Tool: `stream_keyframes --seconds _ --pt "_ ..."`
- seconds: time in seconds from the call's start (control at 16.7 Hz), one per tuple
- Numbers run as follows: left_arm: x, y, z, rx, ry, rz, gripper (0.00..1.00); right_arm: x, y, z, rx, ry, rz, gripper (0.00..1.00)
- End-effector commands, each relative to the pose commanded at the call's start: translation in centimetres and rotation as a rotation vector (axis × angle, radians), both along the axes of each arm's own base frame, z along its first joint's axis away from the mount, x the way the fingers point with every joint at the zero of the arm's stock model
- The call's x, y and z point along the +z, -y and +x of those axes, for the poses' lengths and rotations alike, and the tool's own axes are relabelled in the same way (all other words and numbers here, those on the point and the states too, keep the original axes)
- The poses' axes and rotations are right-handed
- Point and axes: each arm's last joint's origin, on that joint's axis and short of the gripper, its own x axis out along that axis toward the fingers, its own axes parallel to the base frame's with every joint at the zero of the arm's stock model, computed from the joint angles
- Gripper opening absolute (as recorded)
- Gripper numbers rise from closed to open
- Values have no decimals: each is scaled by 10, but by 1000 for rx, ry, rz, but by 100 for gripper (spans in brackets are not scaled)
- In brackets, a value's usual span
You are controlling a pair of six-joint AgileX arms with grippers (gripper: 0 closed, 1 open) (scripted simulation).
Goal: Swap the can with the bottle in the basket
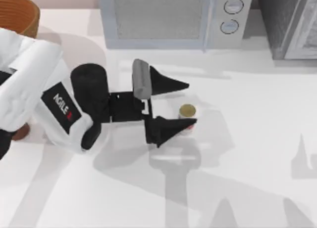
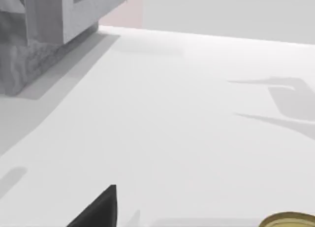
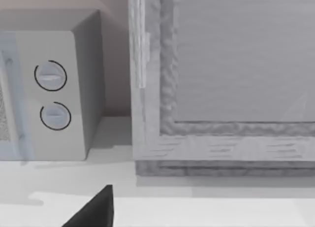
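The can (image 1: 187, 111) stands upright on the white table (image 1: 257, 139), in front of the microwave (image 1: 171, 18) and a bit toward the microwave's knob end. From above, mostly its dull gold top shows; a sliver of white-and-red side peeks out beside the lower finger, the rest is covered. In the left wrist view just an arc of that gold top (image 2: 290, 220) is cut off at the frame edge.

Left gripper (image 1: 184, 104) sits around the can, fingers spread wide: one dark finger (image 1: 166, 83) on the microwave side of the can w/ a clear gap, the other (image 1: 166, 129) on the far side from the microwave, its tip at or over the can's edge. Contact there is hard to judge. Nothing is gripped. The left arm (image 1: 44, 102) reaches in from the table's left, its white casing covering much of that side.

The basket (image 1: 17, 13) is left of the microwave at the table's back corner, cut off by the frame and partly behind the arm; only part of its inside can be seen. A small reddish-brown bit (image 1: 21, 134) pokes out under the arm, too hidden to identify.

Right wrist view: microwave knobs (image 3: 50, 76), a grey cabinet (image 3: 221, 89) beside the microwave, and one dark fingertip (image 3: 96, 210) of the right gripper; can't tell whether it's spread or closed.
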Motion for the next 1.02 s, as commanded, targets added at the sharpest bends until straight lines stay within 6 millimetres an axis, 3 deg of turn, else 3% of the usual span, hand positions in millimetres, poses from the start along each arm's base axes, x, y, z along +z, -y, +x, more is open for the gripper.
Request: stream_keyframes --seconds 0.18,0.36,0.48,0.66,0.84,1.02 --pt "41 -26 -2 160 -36 22 100 0 0 0 0 0 0 100" --pt "100 -60 -18 362 -31 35 100 0 0 0 0 0 0 100" --pt "140 -85 -41 509 -14 40 100 0 0 0 0 0 0 100" --pt "184 -120 -94 735 19 44 100 0 0 0 0 0 0 100" --pt "202 -146 -155 949 54 41 100 0 0 0 0 0 0 100" --pt "194 -162 -208 1138 83 31 100 0 0 0 0 0 0 100"
